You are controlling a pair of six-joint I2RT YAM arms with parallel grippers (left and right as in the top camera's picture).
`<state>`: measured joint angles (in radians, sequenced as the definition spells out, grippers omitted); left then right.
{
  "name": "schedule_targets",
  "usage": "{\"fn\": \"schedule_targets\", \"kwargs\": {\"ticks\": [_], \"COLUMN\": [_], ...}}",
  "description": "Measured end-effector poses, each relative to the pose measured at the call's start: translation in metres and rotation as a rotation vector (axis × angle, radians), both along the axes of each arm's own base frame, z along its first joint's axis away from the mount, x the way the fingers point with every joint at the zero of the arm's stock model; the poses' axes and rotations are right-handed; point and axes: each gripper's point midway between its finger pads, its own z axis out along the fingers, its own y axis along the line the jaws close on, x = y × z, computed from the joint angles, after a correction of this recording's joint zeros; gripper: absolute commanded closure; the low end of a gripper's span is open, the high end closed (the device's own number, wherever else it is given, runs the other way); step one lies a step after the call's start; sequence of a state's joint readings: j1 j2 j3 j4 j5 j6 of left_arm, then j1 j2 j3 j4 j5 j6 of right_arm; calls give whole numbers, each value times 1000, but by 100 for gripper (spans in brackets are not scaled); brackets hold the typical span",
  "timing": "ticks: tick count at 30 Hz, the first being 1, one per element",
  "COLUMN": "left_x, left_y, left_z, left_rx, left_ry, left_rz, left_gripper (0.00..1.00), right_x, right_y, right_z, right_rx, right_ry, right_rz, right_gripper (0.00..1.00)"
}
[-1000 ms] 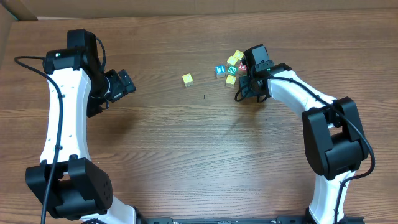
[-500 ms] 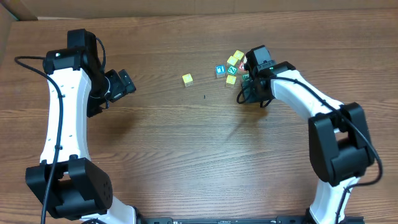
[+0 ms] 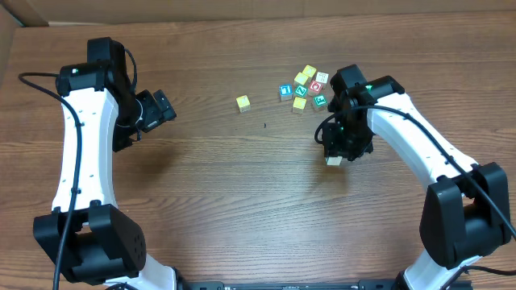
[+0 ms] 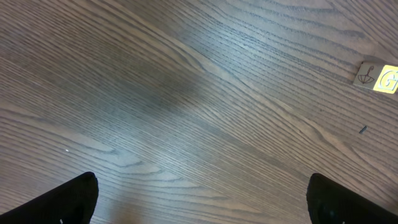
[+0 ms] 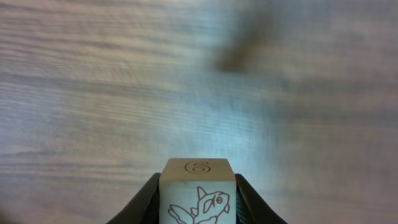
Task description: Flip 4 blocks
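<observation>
Carried clear of the cluster since a second ago, the small cream wooden cube (image 5: 198, 180), printed with a fish outline and a numeral, now sits pinched between the two fingers of the right claw (image 5: 199, 198). The arm has swung back toward the robot's side of the brown wooden table (image 3: 242, 201). In the overhead view the cube (image 3: 332, 161) shows just below the right claw (image 3: 337, 149); whether it is off the tabletop is hard to tell.

Ahead of that claw and slightly to its left lies the cluster of small wooden cubes (image 3: 305, 87), with yellow, teal-green, red, blue and whitish faces, and nothing touches them. A lone yellow wooden cube (image 3: 243, 102) sits farther left of the right claw. It is also well to the right of the left claw (image 3: 157, 109), which hangs spread wide over bare wood with nothing between its fingers.

By my reading, the task is at an early or middle stage: one block is in hand and its turn-over not yet finished. The pictures cannot show which of the resting blocks already count as flipped, so the number left is uncertain.
</observation>
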<state>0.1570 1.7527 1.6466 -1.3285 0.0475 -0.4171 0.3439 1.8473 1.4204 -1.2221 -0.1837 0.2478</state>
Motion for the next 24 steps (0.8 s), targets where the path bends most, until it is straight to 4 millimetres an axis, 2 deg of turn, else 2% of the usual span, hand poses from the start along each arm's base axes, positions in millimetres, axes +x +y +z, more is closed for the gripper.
{"fn": "schedule_targets", "kwargs": {"ticks": [5,14,17,20,24], "left_x": [0,0,0,0,0], "left_y": [0,0,0,0,0], "left_z": [0,0,0,0,0], "left_rx": [0,0,0,0,0], "left_ry": [0,0,0,0,0], "left_rz": [0,0,0,0,0], "left_gripper": [0,0,0,0,0], "right_x": [-15,-55,-64,-69,-63], "right_y": [5,49,54,55,56], "right_z": [1,-1,-6,-15,-32], "right_rx": [-21,-114,-163,-213,-223], "right_ry": [57,71,57,31,-25], "right_rz": [-37,54,60,57,32], "right_gripper": [80,79,79,80,80]}}
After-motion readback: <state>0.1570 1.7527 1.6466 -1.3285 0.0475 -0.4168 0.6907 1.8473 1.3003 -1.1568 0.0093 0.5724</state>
